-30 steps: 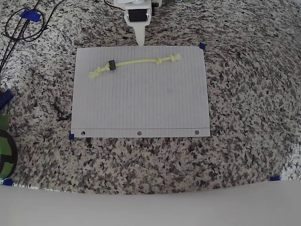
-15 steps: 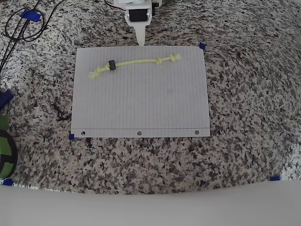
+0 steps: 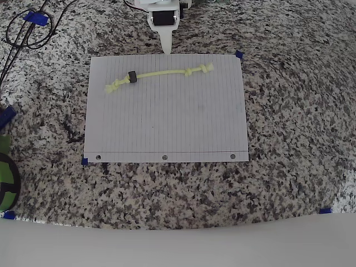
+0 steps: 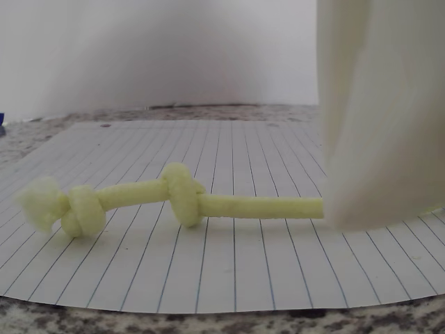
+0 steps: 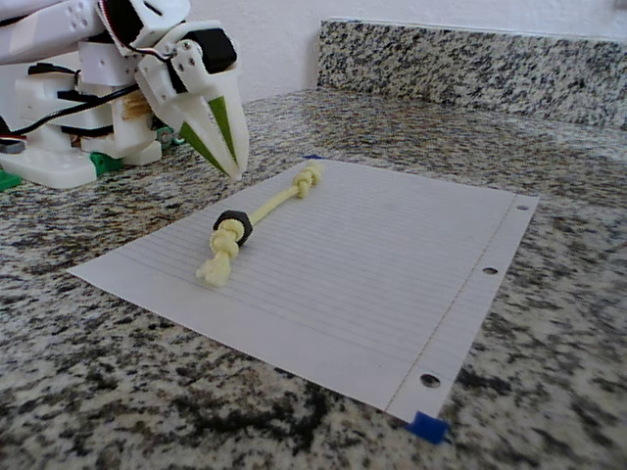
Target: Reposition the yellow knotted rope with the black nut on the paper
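Overhead view has the gripper [image 3: 166, 49] poised just off the paper's [image 3: 167, 128] top edge, fingers together as far as I can judge from the fixed view, holding nothing. Step in hand looks like the approach, before any grasp. Just ahead of the fingertips lies the rope [image 3: 161, 74], untouched, its long axis crosswise to the fingers, tilted slightly. The nut [image 3: 132, 77] sits left of the tips, near one end. Next it must open, lower, and straddle the cord.
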